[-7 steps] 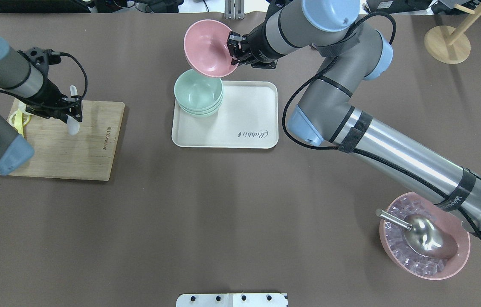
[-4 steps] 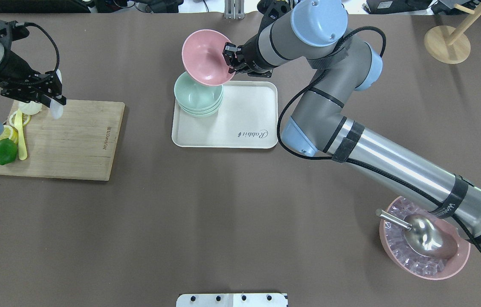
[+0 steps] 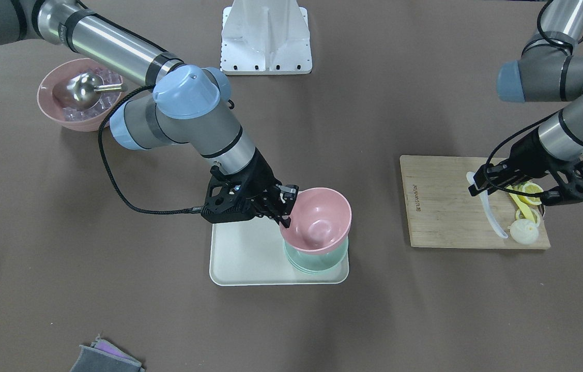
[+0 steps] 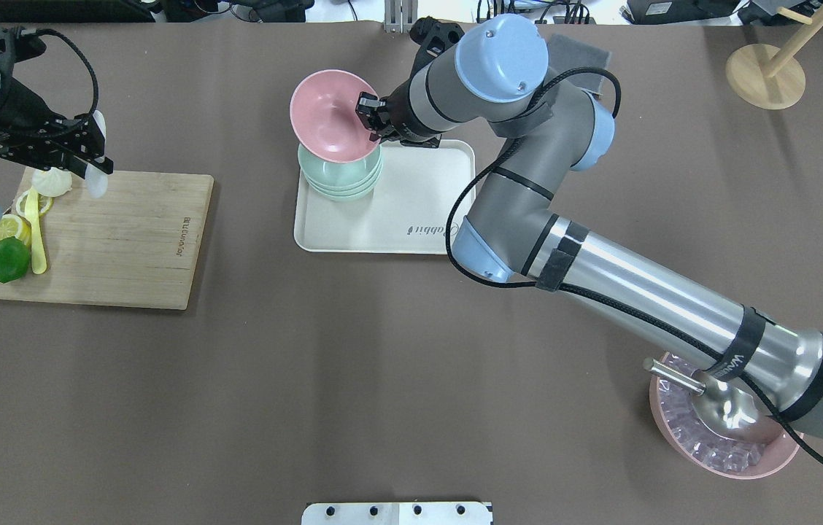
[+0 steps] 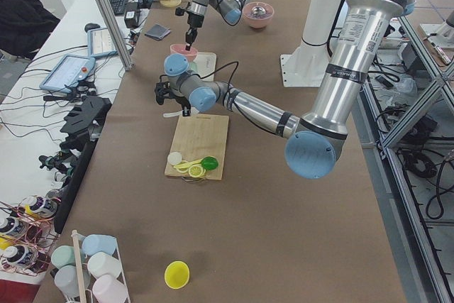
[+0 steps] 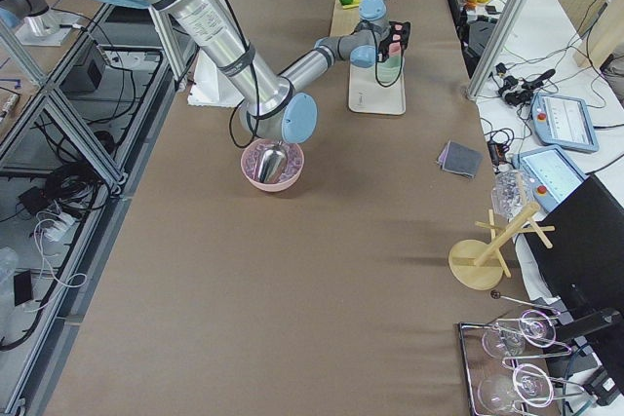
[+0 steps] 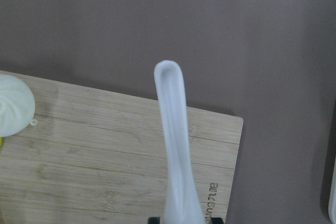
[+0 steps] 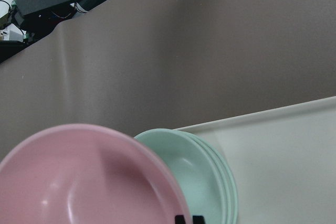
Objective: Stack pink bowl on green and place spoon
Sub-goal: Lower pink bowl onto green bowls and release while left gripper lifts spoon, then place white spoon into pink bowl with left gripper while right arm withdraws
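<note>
My right gripper [image 4: 370, 117] is shut on the rim of the pink bowl [image 4: 324, 113] and holds it tilted right over the stack of green bowls [image 4: 342, 182], which stands at the back left corner of the cream tray [image 4: 411, 211]. The pink bowl's low edge is at the top green bowl [image 3: 317, 261]; I cannot tell whether they touch. My left gripper [image 4: 94, 166] is shut on a white spoon [image 7: 176, 145] and holds it above the back edge of the wooden cutting board [image 4: 127, 240].
On the board's left end lie a lime [image 4: 9, 259], lemon slices [image 4: 6, 227], a yellow spoon [image 4: 36, 233] and a white ball [image 4: 52, 182]. A pink bowl of ice with a metal scoop [image 4: 725, 437] stands front right. A wooden stand [image 4: 765, 73] is back right.
My right gripper has carried the pink bowl left and down onto the green stack. My left gripper has lifted the white spoon nearly straight up.
</note>
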Controlling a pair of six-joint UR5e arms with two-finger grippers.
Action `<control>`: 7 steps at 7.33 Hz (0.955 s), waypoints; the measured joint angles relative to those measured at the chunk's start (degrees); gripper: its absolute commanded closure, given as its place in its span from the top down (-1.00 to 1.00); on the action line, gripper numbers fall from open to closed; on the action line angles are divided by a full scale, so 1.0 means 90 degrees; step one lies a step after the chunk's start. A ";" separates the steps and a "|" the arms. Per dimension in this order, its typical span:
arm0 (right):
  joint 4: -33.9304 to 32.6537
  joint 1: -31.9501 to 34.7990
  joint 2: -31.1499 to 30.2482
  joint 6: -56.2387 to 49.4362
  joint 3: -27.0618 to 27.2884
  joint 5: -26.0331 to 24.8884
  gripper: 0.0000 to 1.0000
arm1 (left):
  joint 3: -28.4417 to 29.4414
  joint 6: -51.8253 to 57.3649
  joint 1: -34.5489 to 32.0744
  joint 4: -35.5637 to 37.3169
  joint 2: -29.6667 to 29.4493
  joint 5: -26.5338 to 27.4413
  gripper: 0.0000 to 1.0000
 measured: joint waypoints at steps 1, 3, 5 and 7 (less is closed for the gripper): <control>0.0002 -0.0023 0.0103 -0.0002 -0.0148 -0.0059 0.24 | 0.0001 0.0002 0.0000 0.0002 -0.0003 -0.0001 -1.00; -0.0001 -0.0042 0.0109 -0.0012 -0.0255 -0.0130 1.00 | -0.0001 -0.0003 0.0007 0.0000 -0.0015 -0.0001 -1.00; -0.0002 -0.0044 0.0004 -0.0022 -0.0192 -0.0209 1.00 | 0.0011 -0.0048 0.0022 0.0020 -0.0125 -0.0009 -1.00; -0.0036 0.0187 -0.0206 -0.0095 0.0026 0.0145 1.00 | 0.0095 -0.0536 0.0089 0.0131 -0.0843 -0.0056 -1.00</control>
